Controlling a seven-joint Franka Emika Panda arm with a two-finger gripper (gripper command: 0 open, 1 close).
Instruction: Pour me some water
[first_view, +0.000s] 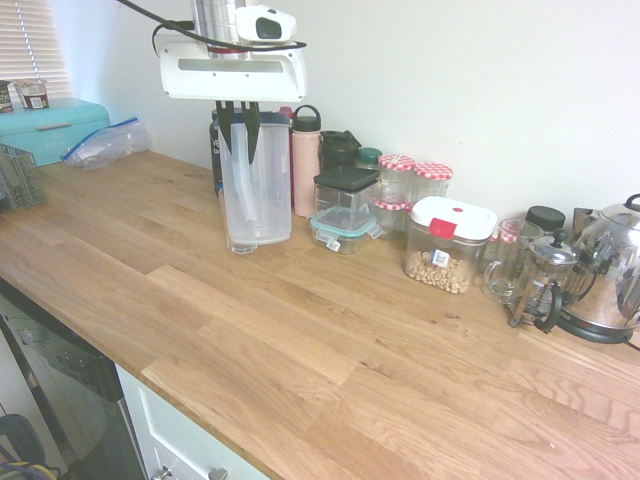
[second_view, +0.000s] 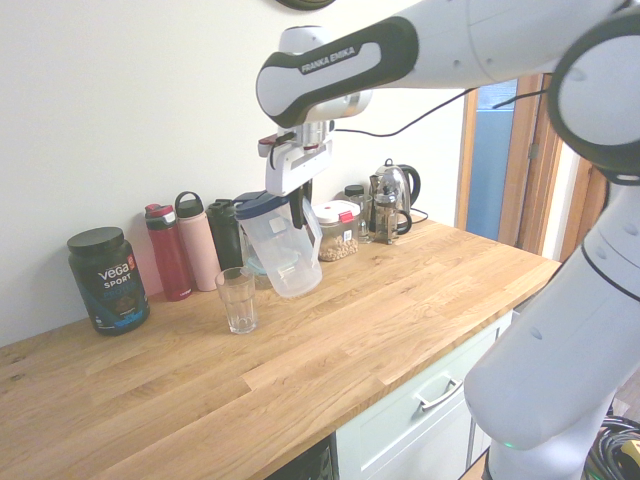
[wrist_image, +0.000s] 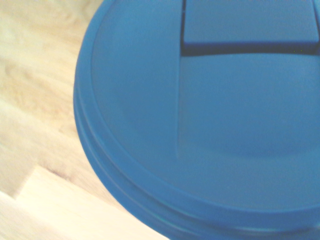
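Exterior views: oak kitchen countertop (first_view: 330, 340), white wall (first_view: 480, 80).

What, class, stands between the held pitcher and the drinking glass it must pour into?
Nothing visible. The gripper holds the pitcher lifted off the counter, and the glass stands just beside it with open space between.

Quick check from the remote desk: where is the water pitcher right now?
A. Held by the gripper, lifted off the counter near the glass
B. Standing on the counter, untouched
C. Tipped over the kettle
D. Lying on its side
A: the gripper is shut on the pitcher, which hangs clear of the counter just beside the empty glass.
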